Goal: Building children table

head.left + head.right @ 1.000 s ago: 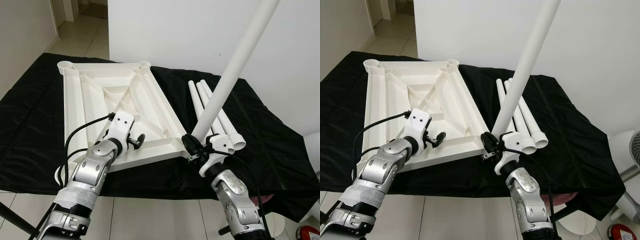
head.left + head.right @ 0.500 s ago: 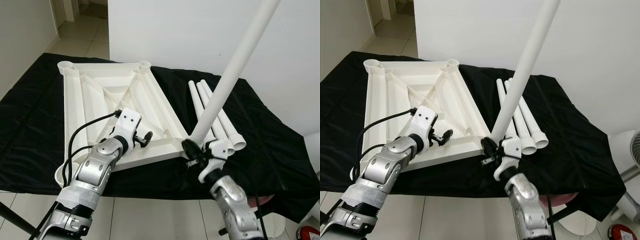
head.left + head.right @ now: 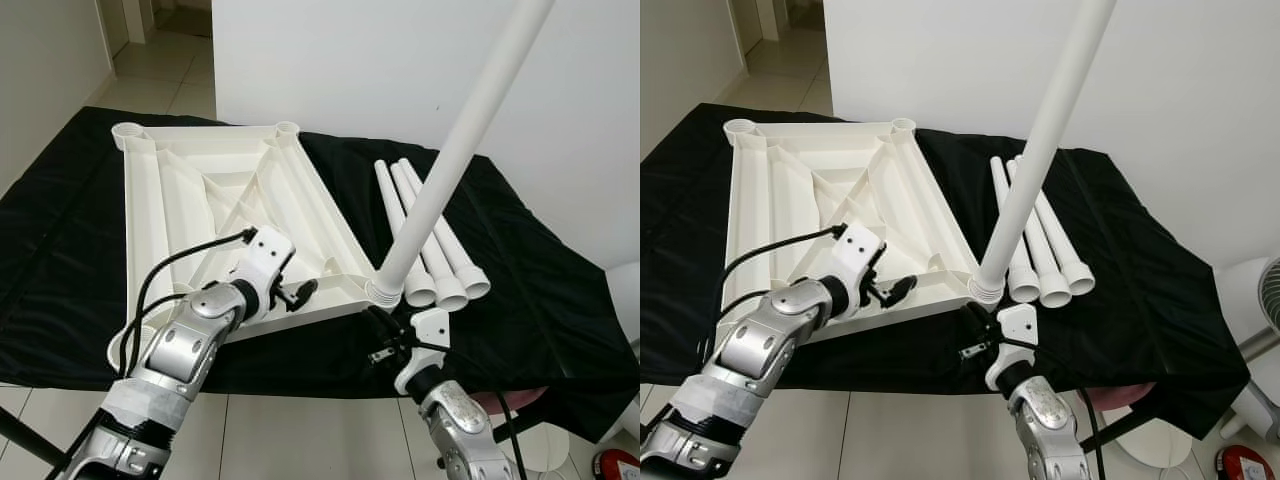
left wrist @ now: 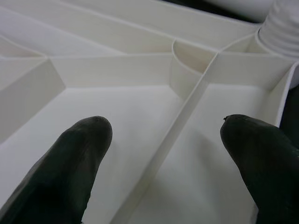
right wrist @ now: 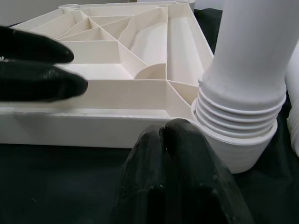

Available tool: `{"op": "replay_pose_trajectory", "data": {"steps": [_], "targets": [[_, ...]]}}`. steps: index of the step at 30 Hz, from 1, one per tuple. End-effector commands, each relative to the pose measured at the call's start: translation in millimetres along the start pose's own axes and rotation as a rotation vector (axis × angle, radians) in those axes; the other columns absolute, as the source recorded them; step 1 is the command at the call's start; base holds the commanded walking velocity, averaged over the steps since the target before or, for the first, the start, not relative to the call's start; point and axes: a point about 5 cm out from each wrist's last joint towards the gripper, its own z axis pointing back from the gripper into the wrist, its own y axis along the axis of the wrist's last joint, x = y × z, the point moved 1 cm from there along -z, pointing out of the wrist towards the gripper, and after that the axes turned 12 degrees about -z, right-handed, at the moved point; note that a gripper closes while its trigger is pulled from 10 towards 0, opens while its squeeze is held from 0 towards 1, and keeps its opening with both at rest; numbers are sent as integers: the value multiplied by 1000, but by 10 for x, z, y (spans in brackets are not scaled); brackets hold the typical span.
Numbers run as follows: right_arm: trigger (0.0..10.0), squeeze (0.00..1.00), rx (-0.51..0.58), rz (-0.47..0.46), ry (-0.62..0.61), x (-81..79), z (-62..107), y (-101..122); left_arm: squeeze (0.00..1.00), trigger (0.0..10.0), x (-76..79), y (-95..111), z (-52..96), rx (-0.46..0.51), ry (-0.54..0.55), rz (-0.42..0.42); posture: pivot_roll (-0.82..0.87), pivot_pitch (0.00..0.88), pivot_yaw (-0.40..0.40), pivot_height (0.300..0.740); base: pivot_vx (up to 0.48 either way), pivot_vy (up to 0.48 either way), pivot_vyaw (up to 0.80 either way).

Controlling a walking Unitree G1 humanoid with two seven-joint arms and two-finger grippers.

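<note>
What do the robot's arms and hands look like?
Both arms are shiny silver metal with rounded joints. The left arm has white tape round it lower down and black cables looping beside it. Each wrist is a white block. The left gripper and right gripper have long black fingers with rounded tips.

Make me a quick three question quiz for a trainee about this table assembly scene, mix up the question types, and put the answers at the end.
1. True or false: the upright leg stands with its threaded end at the near corner socket of the upside-down tabletop.
2. How many spare legs lie on the black cloth beside the tabletop? A) one B) three C) five
3. Fill in: the left gripper has its fingers ____ over the tabletop's ribbed underside.

Key
1. True.
2. B, three, lying side by side.
3. Open; the left wrist view shows the two fingertips spread apart. The right gripper sits just below the socket, fingers apart.
</note>
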Motion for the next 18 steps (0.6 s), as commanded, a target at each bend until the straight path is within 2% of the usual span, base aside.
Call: {"op": "replay_pose_trajectory", "data": {"steps": [1,8,12,18], "targets": [[10000,0,11,9,-27,48,45,17,0,10000,51,-28,-36,-25,-43,-21,-19,0,-110,740,0,0,0],[10000,0,21,13,-40,45,82,28,0,10000,-8,-122,-78,-96,5,9,-23,0,-105,740,0,0,0],[10000,0,38,11,-40,24,54,66,0,10000,-130,-166,-131,-145,93,47,-27,0,-103,740,0,0,0],[10000,0,50,14,-38,22,24,104,0,10000,-211,-159,-184,-166,135,52,-28,0,-105,740,0,0,0]]}}
